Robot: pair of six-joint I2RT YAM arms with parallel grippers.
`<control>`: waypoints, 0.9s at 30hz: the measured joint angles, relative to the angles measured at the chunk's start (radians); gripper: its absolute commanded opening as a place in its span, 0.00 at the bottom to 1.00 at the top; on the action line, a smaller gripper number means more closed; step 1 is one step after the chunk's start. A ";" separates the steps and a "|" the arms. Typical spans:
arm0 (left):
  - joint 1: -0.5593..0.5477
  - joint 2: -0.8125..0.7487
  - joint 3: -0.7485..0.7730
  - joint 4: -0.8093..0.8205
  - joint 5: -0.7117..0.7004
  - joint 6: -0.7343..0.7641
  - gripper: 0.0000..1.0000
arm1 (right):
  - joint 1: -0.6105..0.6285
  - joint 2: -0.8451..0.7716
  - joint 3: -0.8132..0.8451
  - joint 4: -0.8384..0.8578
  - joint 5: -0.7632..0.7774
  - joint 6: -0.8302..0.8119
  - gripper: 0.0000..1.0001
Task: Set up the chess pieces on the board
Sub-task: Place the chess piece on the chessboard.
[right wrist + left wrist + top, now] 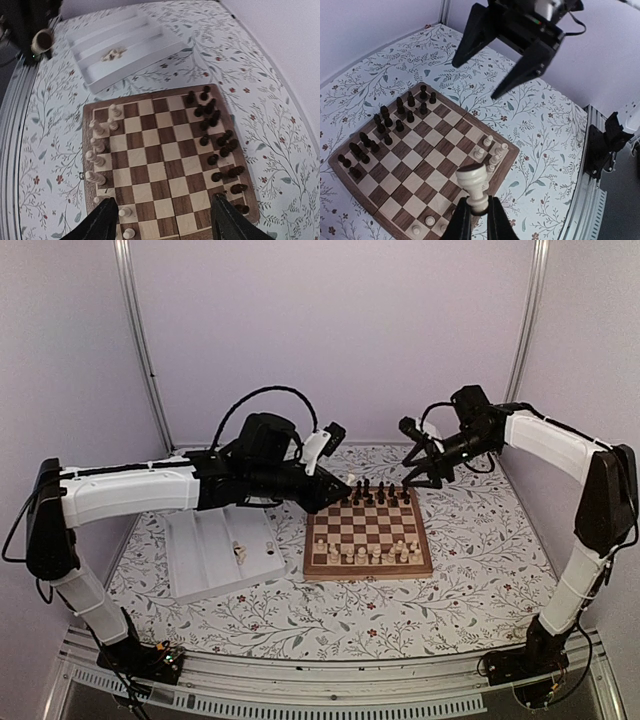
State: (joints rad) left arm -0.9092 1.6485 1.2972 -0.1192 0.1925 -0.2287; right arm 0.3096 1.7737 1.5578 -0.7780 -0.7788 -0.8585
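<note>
Between the fingers of the left gripper (479, 212) a pale chess piece (475, 186) is being held tipped over, pinched by its upper part, well above the board (395, 205). Judging from the left wrist view, this is the carry step: piece lifted, not yet placed.

Right gripper (162, 217) is hanging open and empty over the far side of the board, fingers spread wide, holding nothing.

Below, the dark chessmen (378, 494) are standing in two rows along the far edge. The pale chess pieces (372, 553) are sitting along the near edge with visible gaps, so the pale side is looking partly done. A few more pale pieces (238, 549) are lying in the white tray (200, 565), just left of the board.

Next move, as a judgement: lowering the held piece onto a vacant near-row square, turning it upright, and opening without nudging the neighbours, which are standing close together. Exact target square cannot be told from these views
</note>
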 measured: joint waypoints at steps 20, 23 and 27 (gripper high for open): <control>0.024 0.139 0.080 -0.134 0.273 -0.016 0.07 | 0.402 -0.103 -0.076 0.045 0.451 -0.405 0.49; 0.027 0.159 0.098 -0.138 0.305 -0.023 0.07 | 0.441 -0.097 -0.075 0.038 0.489 -0.433 0.46; 0.027 0.178 0.105 -0.147 0.331 -0.030 0.07 | 0.483 -0.089 -0.075 0.034 0.541 -0.466 0.39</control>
State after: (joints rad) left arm -0.8822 1.8267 1.4017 -0.2661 0.5232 -0.2588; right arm 0.7929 1.6844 1.4826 -0.7441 -0.2375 -1.3247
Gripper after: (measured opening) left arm 0.102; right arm 0.430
